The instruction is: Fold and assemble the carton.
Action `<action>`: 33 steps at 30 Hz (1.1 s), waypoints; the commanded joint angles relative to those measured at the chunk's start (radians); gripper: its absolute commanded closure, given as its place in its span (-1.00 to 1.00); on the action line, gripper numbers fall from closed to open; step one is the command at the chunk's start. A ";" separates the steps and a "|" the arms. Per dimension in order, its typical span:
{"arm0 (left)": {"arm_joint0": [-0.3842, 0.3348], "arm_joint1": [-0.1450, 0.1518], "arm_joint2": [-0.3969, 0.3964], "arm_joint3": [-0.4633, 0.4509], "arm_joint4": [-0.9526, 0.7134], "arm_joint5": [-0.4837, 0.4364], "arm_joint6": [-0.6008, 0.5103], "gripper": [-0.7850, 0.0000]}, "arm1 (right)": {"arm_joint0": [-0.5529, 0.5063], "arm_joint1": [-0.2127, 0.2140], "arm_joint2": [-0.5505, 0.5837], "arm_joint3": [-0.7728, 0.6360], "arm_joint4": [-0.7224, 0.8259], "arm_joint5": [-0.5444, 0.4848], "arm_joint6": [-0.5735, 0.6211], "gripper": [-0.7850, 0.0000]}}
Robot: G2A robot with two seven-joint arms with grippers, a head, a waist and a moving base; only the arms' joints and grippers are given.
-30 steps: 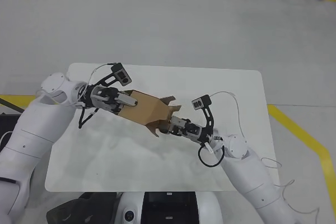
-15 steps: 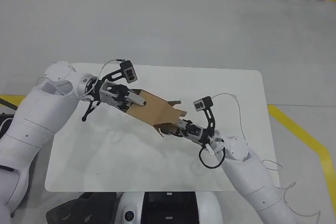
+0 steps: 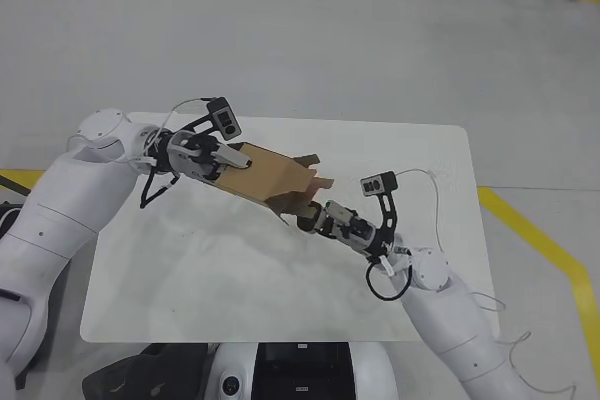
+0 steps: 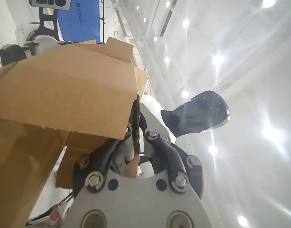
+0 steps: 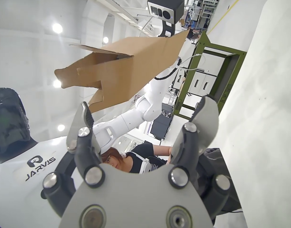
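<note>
**Instructor:** Swung toward the counter's far side over the last second, the left end effector (image 3: 232, 159) has carried the carton (image 3: 272, 178) with it. Its fingers are clamped on a panel edge at the carton's left end, holding it in the air over the counter (image 3: 410, 290).

**Student:** And to the right?

**Instructor:** Open flaps (image 3: 318, 184) splay at the carton's right end. Just beyond them, the right end effector (image 3: 306, 213) has come off the card and stands with fingers spread, holding nothing.

**Student:** How will the carton handle?

**Instructor:** By its look, it is light corrugated board. It should be stiff across a panel, hinge freely at the scored creases and crush easily at the edges. A hold on a flat panel beside a crease seems soundest, leaving the flaps free to fold.
</note>
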 commanded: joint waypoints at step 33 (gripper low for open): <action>-0.034 -0.001 0.104 -0.033 -0.013 -0.004 0.000 1.00 | 0.039 -0.011 -0.062 -0.025 -0.091 0.089 -0.028 -0.62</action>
